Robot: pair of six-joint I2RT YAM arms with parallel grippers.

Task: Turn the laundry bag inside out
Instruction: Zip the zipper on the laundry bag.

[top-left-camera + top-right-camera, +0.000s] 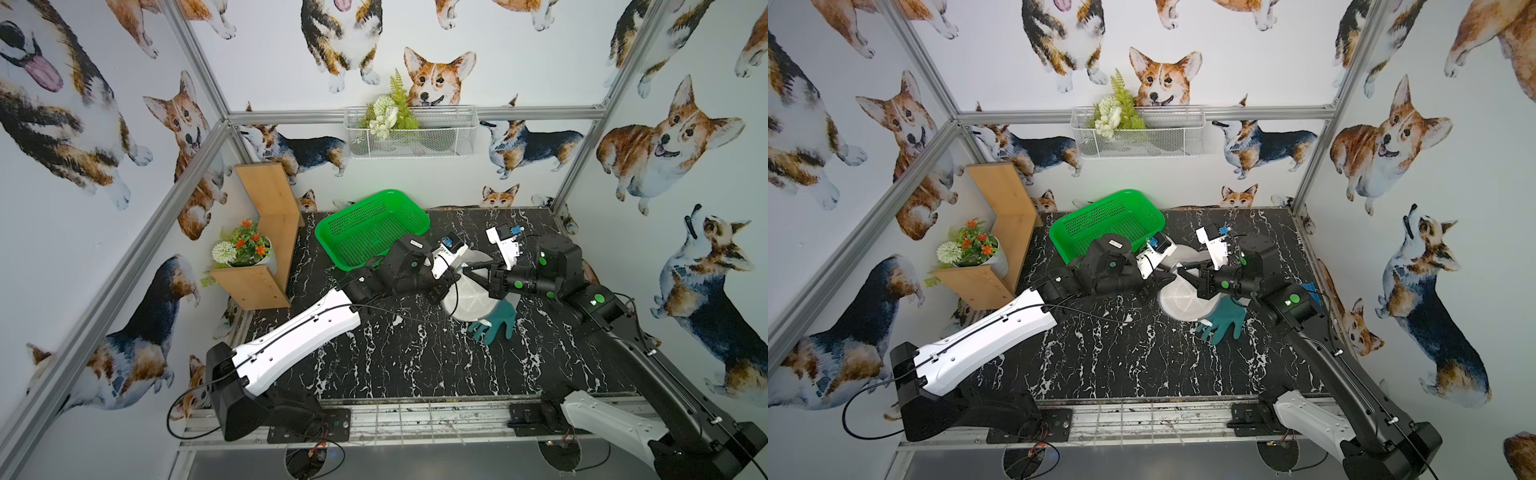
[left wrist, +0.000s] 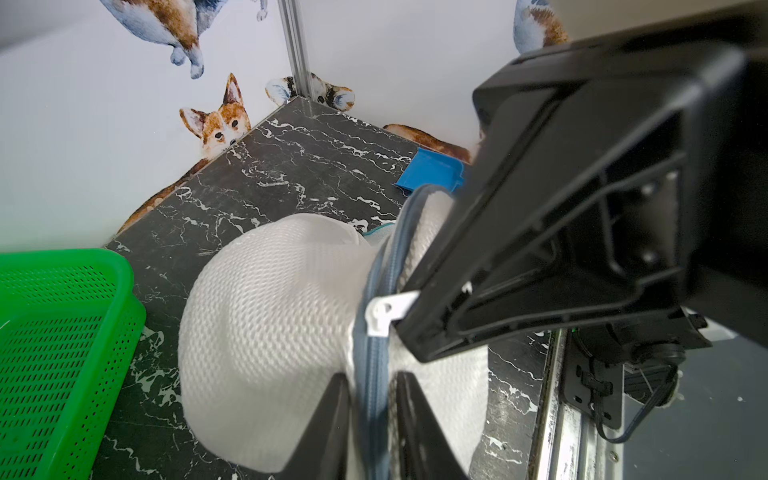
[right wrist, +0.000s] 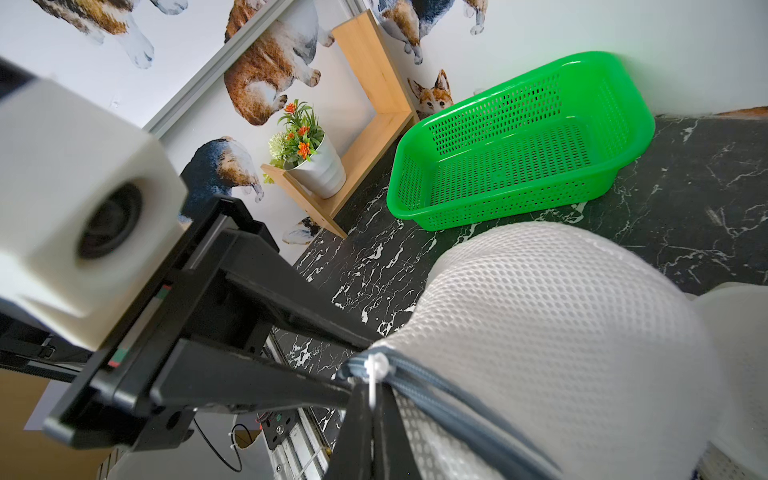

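The laundry bag (image 1: 469, 300) (image 1: 1183, 302) is a round white mesh pouch with a grey-blue zipper (image 2: 388, 257), lifted partly off the black marble table between both arms. In the left wrist view my left gripper (image 2: 371, 401) pinches the zipper band, one finger on each side of the bag (image 2: 270, 332). My right gripper (image 3: 372, 397) is shut on the white zipper pull (image 3: 376, 365) at the rim of the bag (image 3: 561, 316). In both top views the two grippers (image 1: 451, 286) (image 1: 469, 272) meet over the bag, close together.
A teal glove (image 1: 494, 325) (image 1: 1223, 318) lies against the bag's near side. A green perforated basket (image 1: 370, 226) (image 3: 519, 137) sits behind the left arm. A wooden shelf with a flower pot (image 1: 249, 253) stands at the left wall. A blue piece (image 2: 432, 170) lies near the right wall.
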